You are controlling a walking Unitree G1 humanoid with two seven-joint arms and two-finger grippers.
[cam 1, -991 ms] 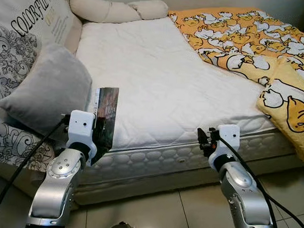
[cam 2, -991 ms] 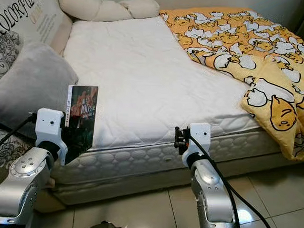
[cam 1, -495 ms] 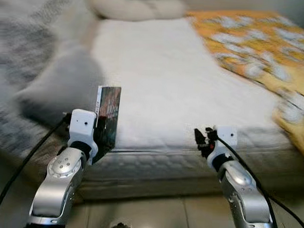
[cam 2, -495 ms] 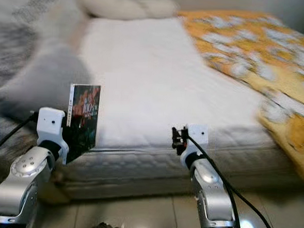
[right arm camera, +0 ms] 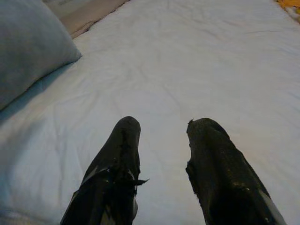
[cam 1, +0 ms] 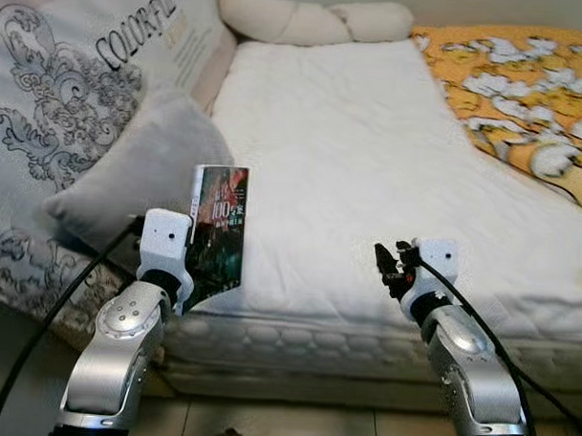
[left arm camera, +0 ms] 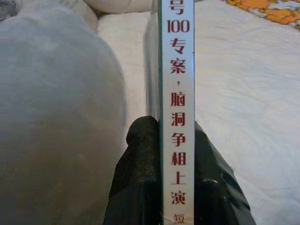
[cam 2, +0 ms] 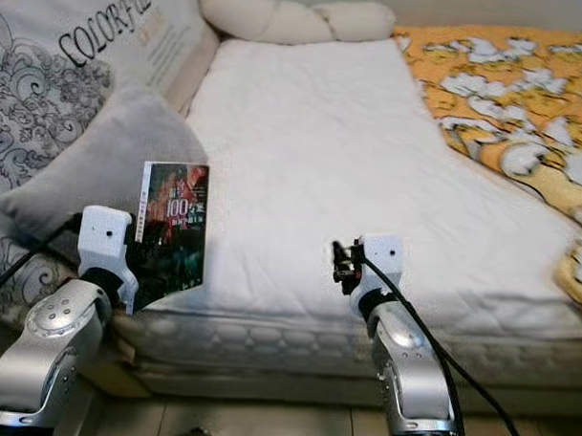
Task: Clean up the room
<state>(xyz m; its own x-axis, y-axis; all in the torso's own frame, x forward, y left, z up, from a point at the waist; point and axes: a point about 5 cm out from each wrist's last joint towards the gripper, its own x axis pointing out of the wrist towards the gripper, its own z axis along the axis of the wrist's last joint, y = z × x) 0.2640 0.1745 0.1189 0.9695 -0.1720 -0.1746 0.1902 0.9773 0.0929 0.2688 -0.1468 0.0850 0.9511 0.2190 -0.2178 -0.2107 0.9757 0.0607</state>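
The left tool (left arm camera: 176,187) was clamped on a book (cam 1: 219,235), its two black fingers (left arm camera: 136,187) pressed to either side of the white spine with red characters. It held the book upright at the near left corner of the bed (cam 1: 369,163), dark cover facing out, just in front of a grey pillow (cam 1: 130,174). The right tool (right arm camera: 161,159) hung empty with its fingers apart, over the near edge of the white mattress, well apart from the book. Behind the grey pillow leaned a large patterned cushion (cam 1: 75,96) with printed lettering. A long cream bolster (cam 1: 307,22) lay across the head of the bed, and an orange blanket (cam 1: 525,83) with white figures covered the far right side.
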